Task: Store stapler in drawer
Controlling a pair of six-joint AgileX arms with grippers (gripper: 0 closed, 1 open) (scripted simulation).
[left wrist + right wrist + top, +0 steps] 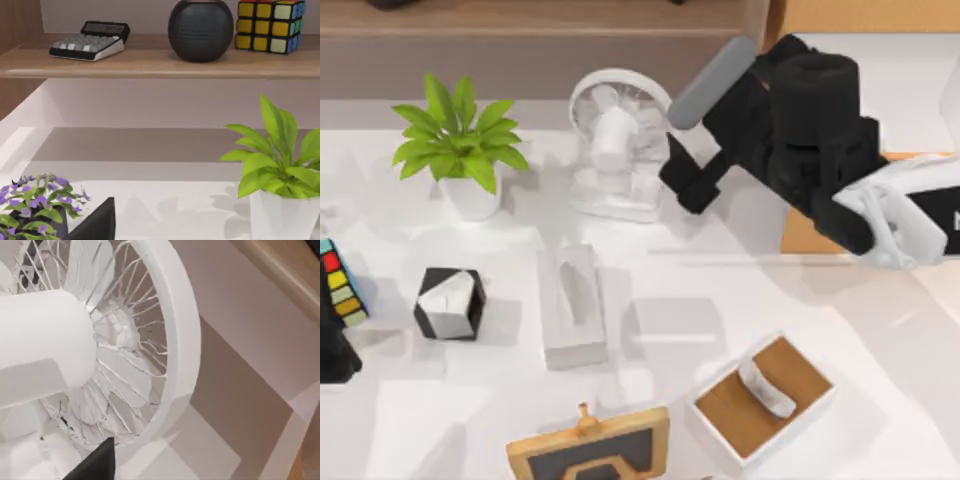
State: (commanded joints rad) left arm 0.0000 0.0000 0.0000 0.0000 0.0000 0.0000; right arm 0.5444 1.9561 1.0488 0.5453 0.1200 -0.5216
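So the left end effector [335, 355] sits parked at the tabletop's [670, 290] left edge, can't tell its grip. The right end effector [690, 185] hovers by the fan [617, 140], grip unclear too. Stapler? Can't honestly pick it out. The drawer [810, 235] sits under that arm.

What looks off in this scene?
Right pincer hovers right beside the white fan at the back, not a task item. The small tray near the front sits askew to the table edge. Left pincer parked at left edge. No spill or damage.
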